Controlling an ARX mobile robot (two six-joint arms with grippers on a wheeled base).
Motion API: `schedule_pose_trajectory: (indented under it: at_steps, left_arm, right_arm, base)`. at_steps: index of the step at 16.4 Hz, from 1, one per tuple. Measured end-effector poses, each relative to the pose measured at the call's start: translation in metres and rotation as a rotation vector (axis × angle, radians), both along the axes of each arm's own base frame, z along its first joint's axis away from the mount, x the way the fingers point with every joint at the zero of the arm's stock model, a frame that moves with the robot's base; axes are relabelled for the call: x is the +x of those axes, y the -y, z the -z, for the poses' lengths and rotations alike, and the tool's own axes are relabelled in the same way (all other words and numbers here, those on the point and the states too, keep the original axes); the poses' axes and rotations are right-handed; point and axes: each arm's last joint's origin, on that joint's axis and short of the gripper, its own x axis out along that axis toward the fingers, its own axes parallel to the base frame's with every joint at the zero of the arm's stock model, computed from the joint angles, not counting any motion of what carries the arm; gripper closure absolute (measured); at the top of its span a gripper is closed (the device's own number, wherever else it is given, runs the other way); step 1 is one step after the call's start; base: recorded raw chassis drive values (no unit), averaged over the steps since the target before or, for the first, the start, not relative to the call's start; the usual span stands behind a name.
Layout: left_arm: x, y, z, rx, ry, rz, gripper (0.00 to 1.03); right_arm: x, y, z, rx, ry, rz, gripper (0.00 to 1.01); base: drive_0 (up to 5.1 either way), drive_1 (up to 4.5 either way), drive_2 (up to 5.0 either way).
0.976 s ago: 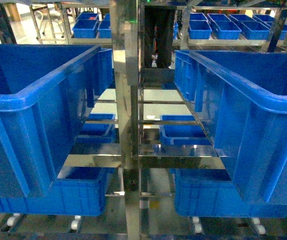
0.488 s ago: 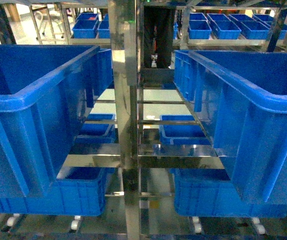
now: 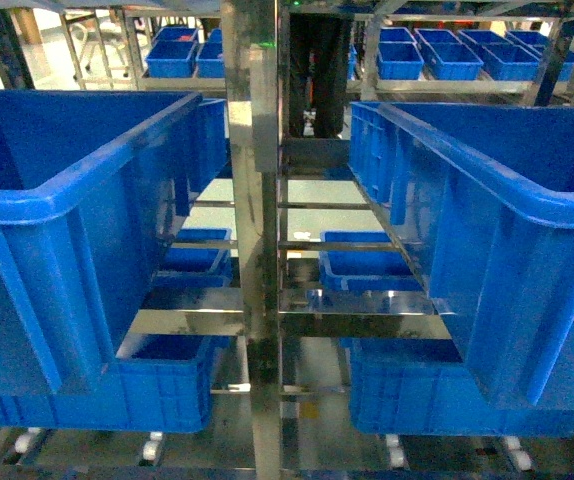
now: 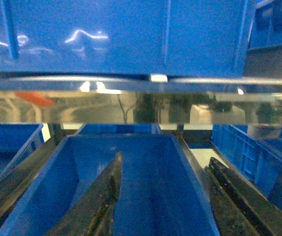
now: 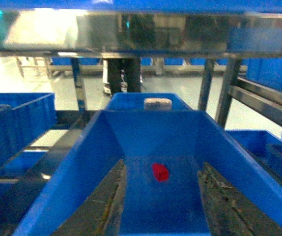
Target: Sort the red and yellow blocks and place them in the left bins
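From the head camera, neither arm is showing; two big blue crates, left crate [image 3: 57, 220] and right crate [image 3: 507, 230], are sitting on either side of a steel post [image 3: 257, 200], with lower bins beneath.

The left gripper [image 4: 163, 196] is hanging shut and empty over a lower bin [image 4: 67, 187] with no block showing inside.

The right gripper [image 5: 160, 201] is likewise shut, holding nothing, poised above another bin [image 5: 72, 172] where the red block [image 5: 160, 172] is lying on the floor. No yellow block is showing. I'd say the pick is just starting: next is opening the grippers. It looks slightly tilted; its long axis is too small to tell.
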Motion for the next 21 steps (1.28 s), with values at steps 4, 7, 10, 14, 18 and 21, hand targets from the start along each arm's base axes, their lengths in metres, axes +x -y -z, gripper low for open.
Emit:
schedule_pose_trajectory:
  at_steps: [4, 7, 10, 14, 18, 21]
  left_arm:
    - [-0.024, 0.013, 0.094, -0.013, -0.077, -0.003, 1.0]
    - [-0.041, 0.026, 0.126, -0.011, -0.06, -0.003, 1.01]
    - [-0.054, 0.028, 0.154, -0.009, -0.072, -0.005, 1.01]
    - [-0.066, 0.029, 0.173, -0.009, -0.071, -0.003, 1.01]
    - [-0.075, 0.029, 0.186, -0.008, -0.071, -0.004, 1.01]
    - [-0.079, 0.029, 0.19, -0.008, -0.067, -0.003, 1.01]
  right_arm:
    - [-0.023, -0.012, 0.058, -0.009, -0.031, 0.003, 1.0]
    - [-0.037, -0.011, 0.085, -0.008, -0.047, 0.009, 0.99]
    - [-0.048, -0.011, 0.1, -0.007, -0.037, 0.009, 0.99]
    - [-0.059, -0.011, 0.113, -0.007, -0.037, 0.009, 0.99]
    - [-0.066, -0.011, 0.121, -0.008, -0.036, 0.009, 0.99]
    - [-0.07, -0.011, 0.128, -0.008, -0.03, 0.009, 0.99]
  base:
    - [0.0, 0.0, 0.0]
    - [0.0, 0.0, 0.0]
    - [0.0, 0.0, 0.0]
    - [0.0, 0.0, 0.0]
    - [0.0, 0.0, 0.0]
    - [0.0, 0.0, 0.0]
